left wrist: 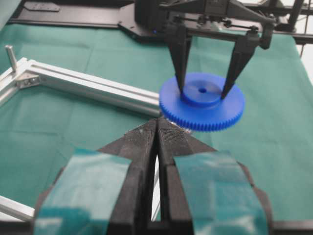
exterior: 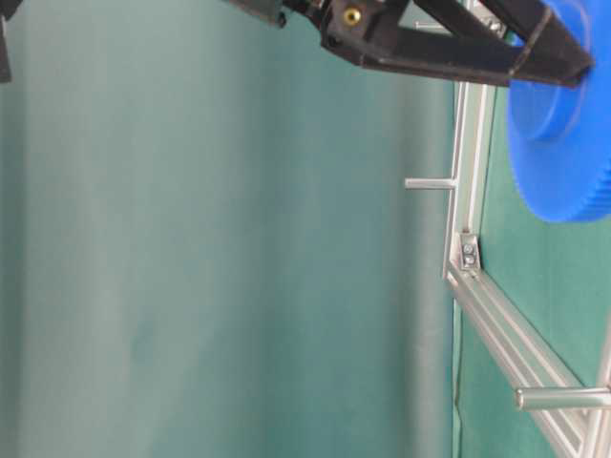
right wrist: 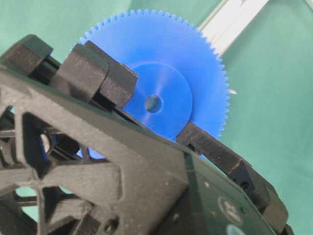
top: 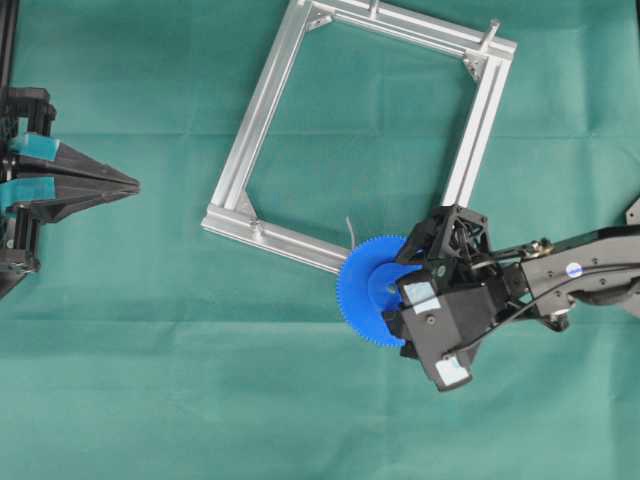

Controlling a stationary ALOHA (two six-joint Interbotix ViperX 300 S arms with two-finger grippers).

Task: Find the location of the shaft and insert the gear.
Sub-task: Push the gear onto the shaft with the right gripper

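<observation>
The blue gear (top: 362, 292) hangs level just off the near corner of the aluminium frame, low over the cloth. My right gripper (top: 400, 285) is shut on it, one finger on each side of the raised hub (left wrist: 203, 93). The right wrist view shows the gear's (right wrist: 161, 93) centre hole open between the fingers. I cannot see the shaft, only a thin pale wire curl (top: 350, 230) at the gear's far rim. My left gripper (top: 130, 185) rests at the left edge, shut and empty, its tips (left wrist: 157, 125) pointing at the gear (left wrist: 203, 110).
A square aluminium frame (top: 262, 110) lies tilted on the green cloth. Bare silvery pins stand on it at the far corner (top: 493, 28) and the far rail (top: 373, 8); the table-level view shows three pins (exterior: 430, 183) (exterior: 563, 397).
</observation>
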